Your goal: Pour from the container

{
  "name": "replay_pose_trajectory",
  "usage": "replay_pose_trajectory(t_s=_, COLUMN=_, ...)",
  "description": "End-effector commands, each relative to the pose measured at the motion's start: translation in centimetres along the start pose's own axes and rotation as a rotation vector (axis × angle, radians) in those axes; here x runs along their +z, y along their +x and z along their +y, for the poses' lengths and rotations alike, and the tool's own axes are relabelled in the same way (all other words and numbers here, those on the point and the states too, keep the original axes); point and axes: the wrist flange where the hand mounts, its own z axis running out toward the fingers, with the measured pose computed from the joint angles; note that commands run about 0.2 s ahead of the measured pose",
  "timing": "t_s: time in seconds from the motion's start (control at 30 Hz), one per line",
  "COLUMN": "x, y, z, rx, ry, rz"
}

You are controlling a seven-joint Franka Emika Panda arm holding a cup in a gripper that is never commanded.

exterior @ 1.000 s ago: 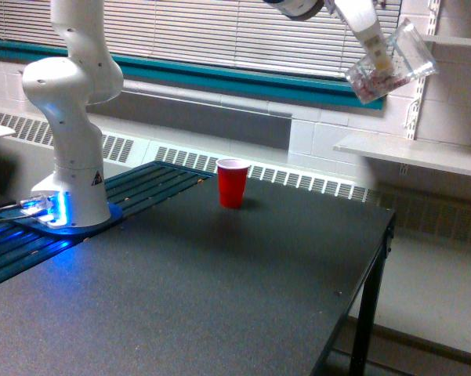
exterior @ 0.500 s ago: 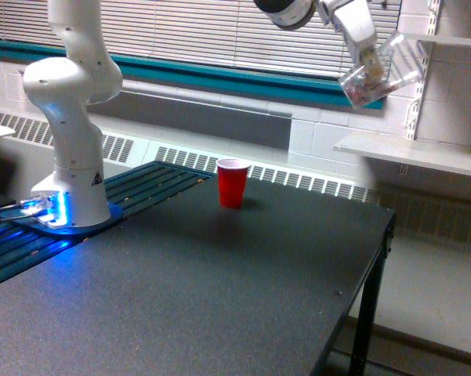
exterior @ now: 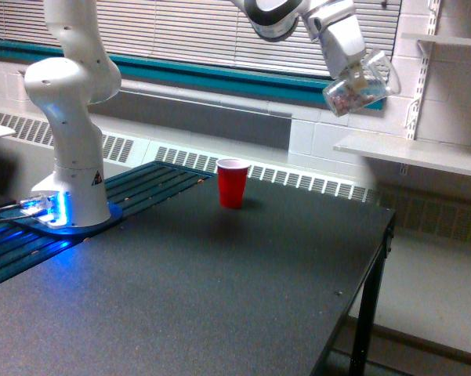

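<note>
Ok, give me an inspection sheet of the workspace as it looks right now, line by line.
Surface: dark matte table top, bare apart from the cup and the arm's base.
Job's things: small clear plastic container with pinkish bits, held high and tilted, off to the exterior view's right of the opaque red plastic cup, which stands upright near the table's far edge.
Clutter: nothing seen.
Claw: claw shut on the container.
Cables: blue-lit connectors at the white arm base; the cabling itself is too dim to trace.
Surroundings: window blinds, radiator grille, white wall shelf.
</note>
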Motion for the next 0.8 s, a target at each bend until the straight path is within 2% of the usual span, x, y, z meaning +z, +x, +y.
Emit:
replay_pose_trajectory(t_s=0.03, x=-1.4, y=-2.3, z=-1.8, rx=-0.094, ry=0.030, rz=0.011)
replay_pose_trajectory(t_s=0.37, x=-2.5, y=-7.1, z=-3.1, rx=-0.177, ry=0.048, rz=-0.011)
replay_pose_trajectory(t_s=0.8, x=-3.3, y=-13.2, z=-3.3, rx=-0.265, ry=0.047, rz=-0.053)
